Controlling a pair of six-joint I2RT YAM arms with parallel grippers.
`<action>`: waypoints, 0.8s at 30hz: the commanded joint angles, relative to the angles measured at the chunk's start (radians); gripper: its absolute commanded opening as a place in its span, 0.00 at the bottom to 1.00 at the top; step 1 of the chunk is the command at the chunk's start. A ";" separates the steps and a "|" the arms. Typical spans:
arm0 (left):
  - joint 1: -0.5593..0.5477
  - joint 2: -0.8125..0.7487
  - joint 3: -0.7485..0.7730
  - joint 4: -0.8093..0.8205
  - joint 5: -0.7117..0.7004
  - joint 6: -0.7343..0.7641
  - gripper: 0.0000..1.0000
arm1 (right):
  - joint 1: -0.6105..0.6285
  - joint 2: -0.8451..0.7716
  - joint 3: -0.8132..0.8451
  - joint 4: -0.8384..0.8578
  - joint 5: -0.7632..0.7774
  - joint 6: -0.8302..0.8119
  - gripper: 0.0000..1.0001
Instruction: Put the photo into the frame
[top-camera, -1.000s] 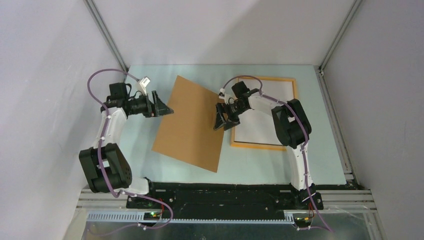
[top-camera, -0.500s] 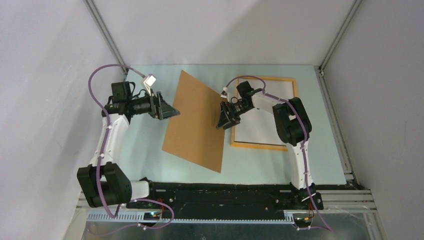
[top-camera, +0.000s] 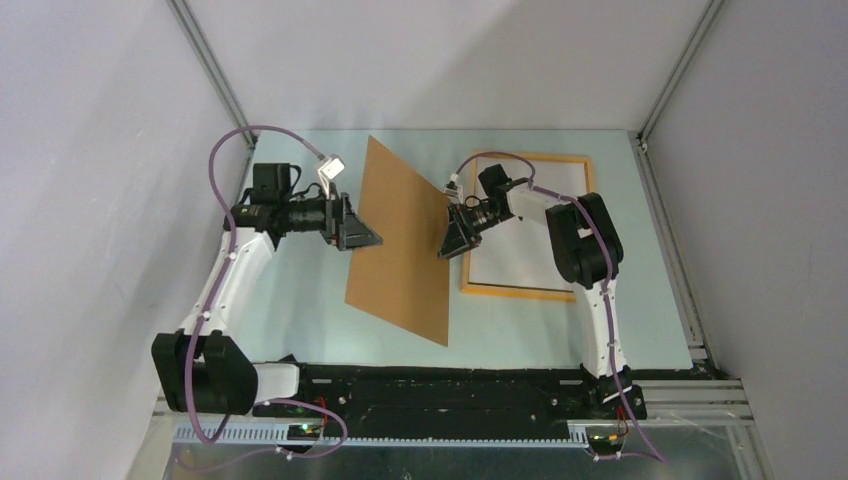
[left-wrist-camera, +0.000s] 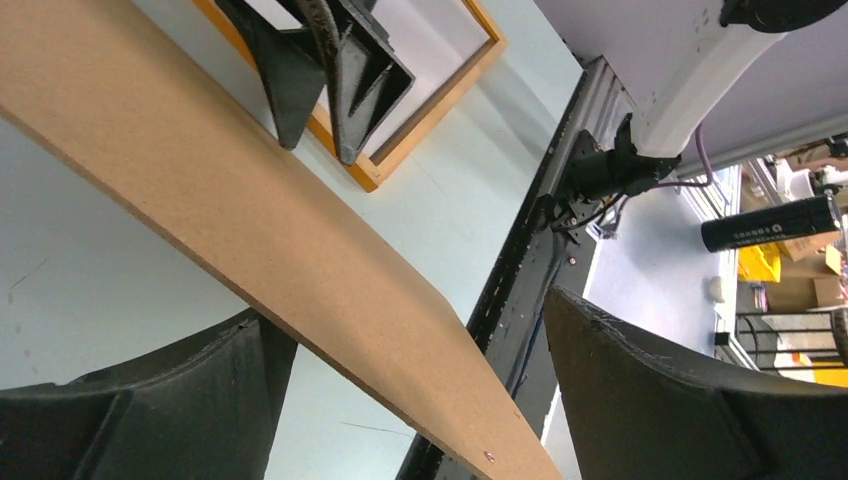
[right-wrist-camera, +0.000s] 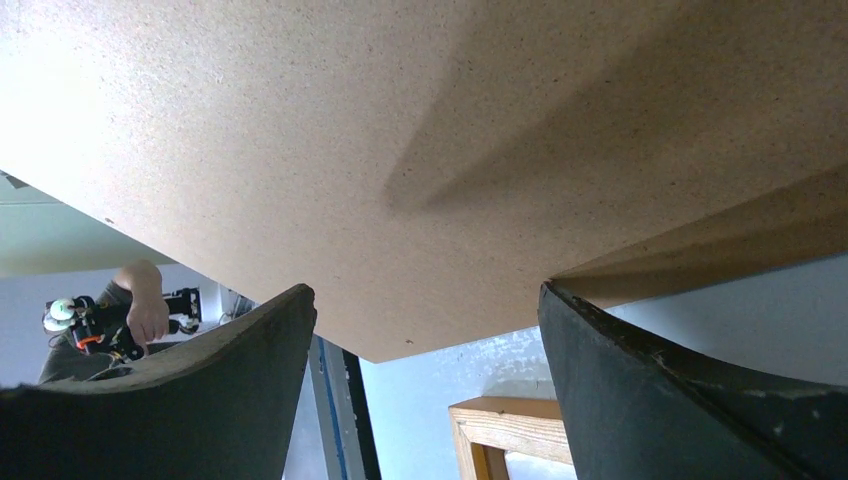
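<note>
Left tool (top-camera: 362, 232) and right tool (top-camera: 455, 238) both gape open, seemingly just propping the tilted brown board (top-camera: 400, 260), which could slip onto the frame (top-camera: 515, 291).

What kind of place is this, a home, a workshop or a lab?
Most likely a robotics lab test cell: a left arm and right arm bolted to a rail, plain grey panels on aluminium struts enclosing the pale table.

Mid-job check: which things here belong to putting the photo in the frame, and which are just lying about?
Job: frame; white sheet inside it, probably the photo back up; brown backing board, tilted between the left gripper and right gripper.
Lying about: black cylinder and yellow boxes beyond the table.
</note>
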 joint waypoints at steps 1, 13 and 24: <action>-0.050 0.007 0.077 -0.016 0.012 -0.014 0.94 | 0.002 0.048 0.013 -0.017 -0.012 -0.074 0.87; -0.117 0.040 0.191 -0.017 -0.398 -0.148 0.72 | -0.008 0.001 -0.005 0.005 -0.001 -0.046 0.87; -0.206 0.102 0.251 -0.023 -0.526 -0.214 0.34 | -0.016 -0.046 -0.029 0.030 0.001 -0.011 0.88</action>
